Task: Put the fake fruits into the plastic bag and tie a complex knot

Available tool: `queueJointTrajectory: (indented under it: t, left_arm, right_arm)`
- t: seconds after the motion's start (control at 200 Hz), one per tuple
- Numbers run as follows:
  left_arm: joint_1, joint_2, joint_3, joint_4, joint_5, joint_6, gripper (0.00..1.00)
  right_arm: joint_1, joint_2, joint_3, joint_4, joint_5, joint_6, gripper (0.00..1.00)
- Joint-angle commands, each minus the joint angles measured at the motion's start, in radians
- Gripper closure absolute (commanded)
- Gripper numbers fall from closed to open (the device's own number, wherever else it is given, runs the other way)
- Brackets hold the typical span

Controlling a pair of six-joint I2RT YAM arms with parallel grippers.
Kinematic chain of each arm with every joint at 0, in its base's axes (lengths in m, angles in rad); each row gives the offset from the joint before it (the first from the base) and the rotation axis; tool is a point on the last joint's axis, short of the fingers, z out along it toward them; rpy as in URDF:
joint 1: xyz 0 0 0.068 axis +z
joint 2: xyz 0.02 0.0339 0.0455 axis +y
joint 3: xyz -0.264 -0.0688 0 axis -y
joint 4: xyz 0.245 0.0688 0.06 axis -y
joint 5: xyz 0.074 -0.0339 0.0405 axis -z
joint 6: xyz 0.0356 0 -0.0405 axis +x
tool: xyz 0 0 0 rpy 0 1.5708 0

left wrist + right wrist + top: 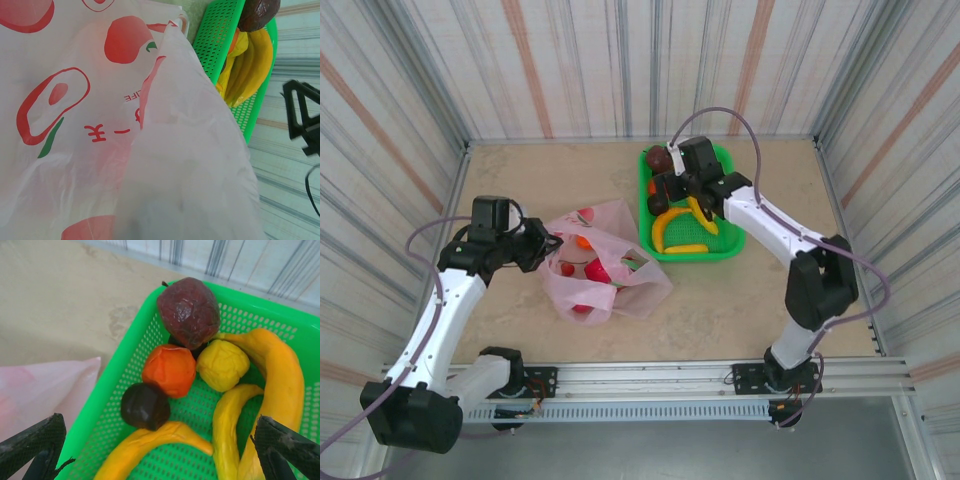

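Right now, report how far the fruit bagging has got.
Done: some red and orange fruits show through the plastic bag. In hand: the left gripper is shut on the bag's edge, and the right gripper hangs open over the green basket. Left: bananas, an orange fruit and dark fruits lie in the basket, and no knot is tied.

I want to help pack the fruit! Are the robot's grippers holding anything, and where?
The left gripper is shut on the plastic bag, pinching the edge nearest it. The right gripper is open above the green basket, holding nothing.
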Motion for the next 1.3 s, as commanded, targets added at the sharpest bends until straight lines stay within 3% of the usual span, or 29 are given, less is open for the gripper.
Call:
queueJointTrajectory:
  t: [0.0, 0.346, 0.791, 1.172, 1.297]
  left_arm:
    - [0.010, 0.002, 0.014, -0.014, 0.005, 0.031, 1.00]
    - [0.010, 0.009, 0.019, -0.015, 0.010, 0.033, 1.00]
    - [0.009, -0.009, 0.015, -0.034, 0.004, 0.023, 1.00]
    - [0.010, -0.010, 0.019, -0.047, -0.011, 0.029, 1.00]
    - [0.009, -0.005, 0.020, -0.047, -0.011, 0.030, 1.00]
  right_arm:
    - [-0.042, 0.091, 0.090, -0.012, -0.090, -0.123, 0.01]
    - [-0.068, 0.358, 0.331, -0.034, -0.104, -0.285, 0.01]
    - [-0.077, 0.620, 0.678, -0.164, -0.075, -0.368, 0.01]
    - [-0.075, 0.711, 0.765, -0.176, -0.069, -0.366, 0.00]
    - [-0.076, 0.714, 0.765, -0.169, -0.076, -0.362, 0.08]
